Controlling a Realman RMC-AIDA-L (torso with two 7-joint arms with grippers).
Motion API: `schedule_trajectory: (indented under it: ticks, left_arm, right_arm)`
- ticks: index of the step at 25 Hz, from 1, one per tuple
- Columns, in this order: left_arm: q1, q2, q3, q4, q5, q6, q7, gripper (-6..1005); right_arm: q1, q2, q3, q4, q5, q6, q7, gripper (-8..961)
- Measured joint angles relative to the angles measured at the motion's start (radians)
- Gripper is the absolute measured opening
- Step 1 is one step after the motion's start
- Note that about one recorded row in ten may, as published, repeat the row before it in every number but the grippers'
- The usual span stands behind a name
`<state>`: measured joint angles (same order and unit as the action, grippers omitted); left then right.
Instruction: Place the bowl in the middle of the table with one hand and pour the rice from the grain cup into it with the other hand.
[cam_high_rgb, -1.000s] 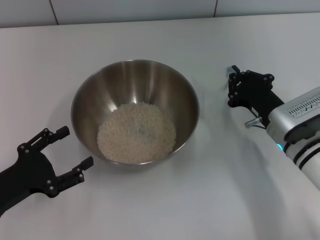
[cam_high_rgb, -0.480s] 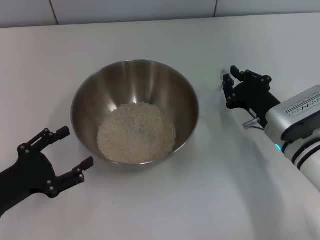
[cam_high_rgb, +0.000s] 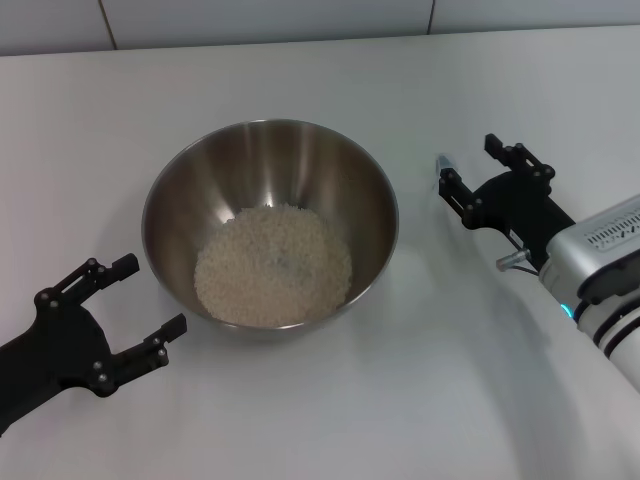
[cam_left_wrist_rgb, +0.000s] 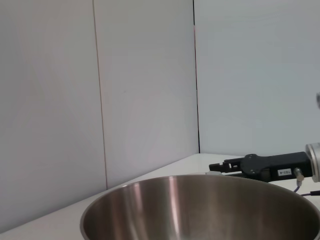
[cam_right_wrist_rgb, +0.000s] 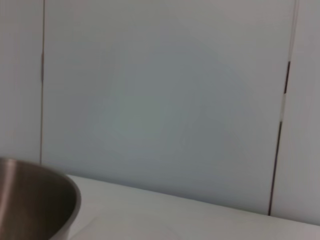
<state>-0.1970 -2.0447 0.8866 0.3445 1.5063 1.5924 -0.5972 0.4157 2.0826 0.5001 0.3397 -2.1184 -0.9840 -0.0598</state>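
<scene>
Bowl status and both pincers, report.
Bowl mid-table, rice piled inside. Left pincer open, empty, beside bowl's near left. Right pincer open, empty, apart from bowl on its right. Grain cup not identifiable; nothing in the way.

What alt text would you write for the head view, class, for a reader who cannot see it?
A steel bowl holding rice sits mid-table. The open left gripper rests beside it; the open right gripper hovers opposite.
</scene>
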Motion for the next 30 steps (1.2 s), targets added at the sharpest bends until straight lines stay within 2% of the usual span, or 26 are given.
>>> schedule_trajectory:
  ticks: [9, 14, 18, 21, 24, 26, 28, 30]
  left_arm:
    - [0.002, 0.0, 0.0, 0.002, 0.0, -0.002, -0.002, 846]
    - [0.002, 0.002, 0.0, 0.002, 0.0, -0.002, -0.003, 846]
    - [0.001, 0.004, 0.0, 0.001, 0.0, -0.002, -0.003, 846]
    - [0.005, 0.005, 0.0, 0.002, 0.0, -0.002, -0.003, 846]
    - [0.006, 0.006, -0.001, -0.001, 0.0, -0.002, -0.001, 846]
    - [0.007, 0.007, -0.002, -0.003, 0.0, -0.001, -0.001, 846]
    - [0.008, 0.007, -0.001, -0.003, 0.0, -0.001, -0.001, 846]
    - [0.008, 0.007, -0.001, -0.003, 0.0, -0.001, -0.001, 846]
  right_arm:
    - [-0.041, -0.003, -0.013, 0.0, 0.0, -0.035, -0.003, 770]
    - [-0.09, -0.005, -0.042, 0.001, 0.0, -0.109, 0.002, 817]
    - [-0.131, -0.012, -0.081, -0.005, 0.0, -0.178, 0.007, 817]
    - [-0.145, -0.03, -0.158, -0.016, 0.0, -0.227, 0.045, 817]
    - [-0.144, -0.051, -0.292, -0.064, -0.008, -0.348, 0.153, 817]
    - [-0.135, -0.057, -0.369, -0.134, -0.038, -0.439, 0.245, 817]
    - [-0.123, -0.056, -0.418, -0.234, -0.089, -0.529, 0.356, 817]
    - [-0.107, -0.046, -0.451, -0.354, -0.139, -0.604, 0.457, 816]
